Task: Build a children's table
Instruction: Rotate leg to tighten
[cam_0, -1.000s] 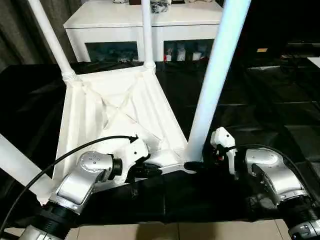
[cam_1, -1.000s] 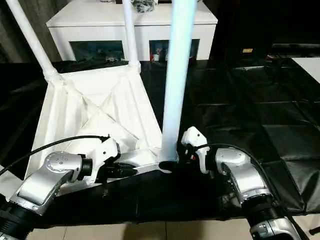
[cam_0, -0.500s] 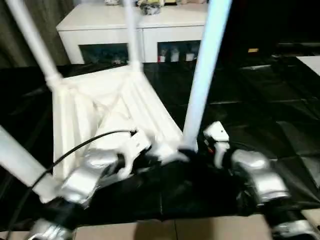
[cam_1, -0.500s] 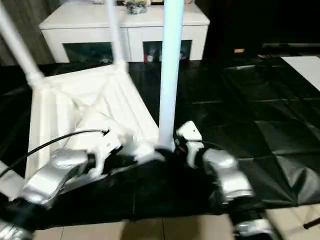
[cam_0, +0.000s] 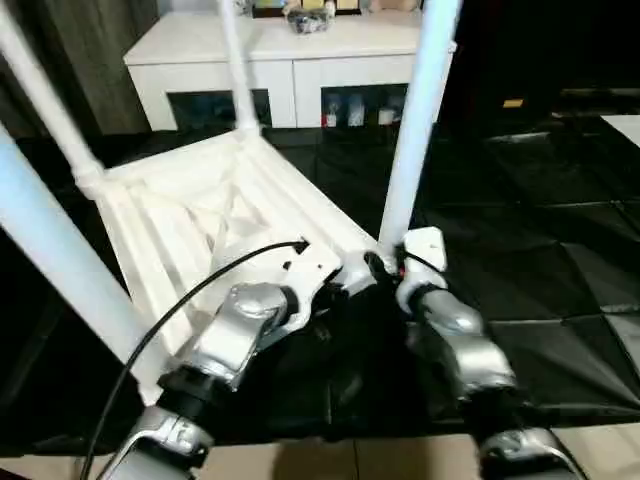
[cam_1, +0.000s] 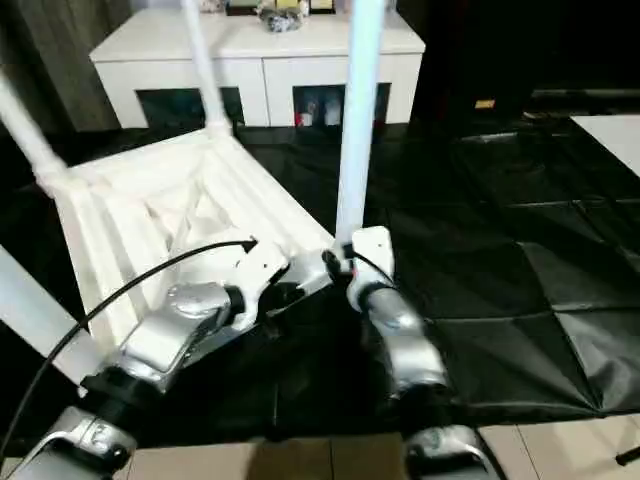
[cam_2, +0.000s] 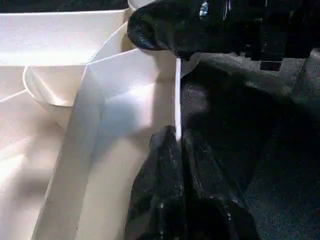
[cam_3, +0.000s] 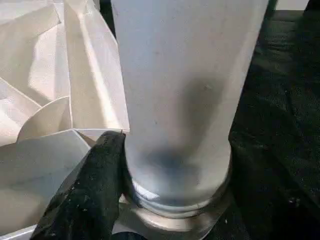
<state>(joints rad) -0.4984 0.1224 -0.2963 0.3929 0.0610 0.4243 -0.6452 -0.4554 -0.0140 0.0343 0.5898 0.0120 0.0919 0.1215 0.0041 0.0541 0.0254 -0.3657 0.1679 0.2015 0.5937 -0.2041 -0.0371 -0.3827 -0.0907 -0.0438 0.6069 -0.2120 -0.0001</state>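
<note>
The tabletop (cam_0: 190, 215) rim is pinched by the left gripper (cam_2: 177, 142) while the leg (cam_3: 180, 100) (at one o'clock) is clasped by the right gripper (cam_0: 383, 266); twisting could unseat it.

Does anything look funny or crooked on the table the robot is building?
The white ribbed plastic tabletop lies upside down on the black sheet, its white tube legs pointing up. That is how it gets built. Nothing looks broken or spilled.
</note>
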